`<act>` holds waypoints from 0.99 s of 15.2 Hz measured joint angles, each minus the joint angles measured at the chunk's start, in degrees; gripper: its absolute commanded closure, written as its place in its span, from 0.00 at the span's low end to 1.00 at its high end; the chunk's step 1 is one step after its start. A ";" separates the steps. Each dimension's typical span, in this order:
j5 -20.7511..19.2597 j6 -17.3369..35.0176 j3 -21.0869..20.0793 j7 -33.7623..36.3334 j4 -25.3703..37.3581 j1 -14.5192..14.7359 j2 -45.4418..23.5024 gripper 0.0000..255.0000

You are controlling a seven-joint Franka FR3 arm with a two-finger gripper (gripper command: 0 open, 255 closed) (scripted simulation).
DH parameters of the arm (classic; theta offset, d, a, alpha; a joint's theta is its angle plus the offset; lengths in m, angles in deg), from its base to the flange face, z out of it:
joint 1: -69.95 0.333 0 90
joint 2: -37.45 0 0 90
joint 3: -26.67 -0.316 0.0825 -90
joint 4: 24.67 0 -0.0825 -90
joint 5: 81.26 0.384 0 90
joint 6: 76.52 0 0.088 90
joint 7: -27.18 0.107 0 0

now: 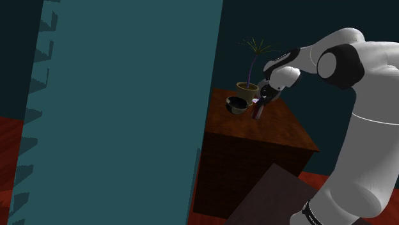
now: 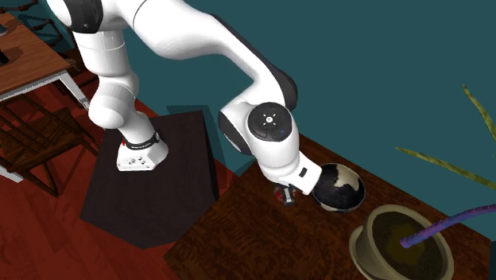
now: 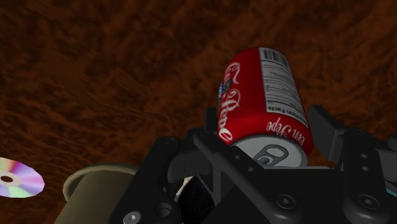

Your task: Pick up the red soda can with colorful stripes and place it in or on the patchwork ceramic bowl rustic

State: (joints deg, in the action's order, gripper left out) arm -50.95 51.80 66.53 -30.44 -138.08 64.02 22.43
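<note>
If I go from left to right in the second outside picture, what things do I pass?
wooden table → dark stand → red soda can → black and white bowl → plant pot

Potted plant (image 1: 247,85) on brown wooden cabinet (image 1: 275,128), shiny disc (image 3: 16,178) lying flat, teal wall (image 1: 121,108), reddish floor (image 2: 40,239)

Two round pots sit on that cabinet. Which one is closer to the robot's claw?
The dark bowl with white patches, right beside the gripper holding the red can; the tan plant pot stands farther off.
</note>
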 measured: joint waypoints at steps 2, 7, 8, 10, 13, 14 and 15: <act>-1.05 -0.90 0.41 0.79 0.33 0.27 0.95 1.00; -3.46 -3.78 1.21 2.87 2.15 0.75 2.83 1.00; -3.98 -4.33 1.35 3.33 2.45 0.90 3.30 1.00; -4.87 -5.38 1.59 4.11 3.07 1.10 4.05 1.00; -6.05 -7.15 1.81 5.43 4.45 1.42 4.94 1.00; -6.41 -7.80 1.91 5.76 4.96 1.45 5.21 1.00; -6.77 -8.49 2.03 6.03 5.48 1.44 5.48 1.00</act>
State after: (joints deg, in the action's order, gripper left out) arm -57.71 43.31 68.56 -24.41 -132.60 65.47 27.91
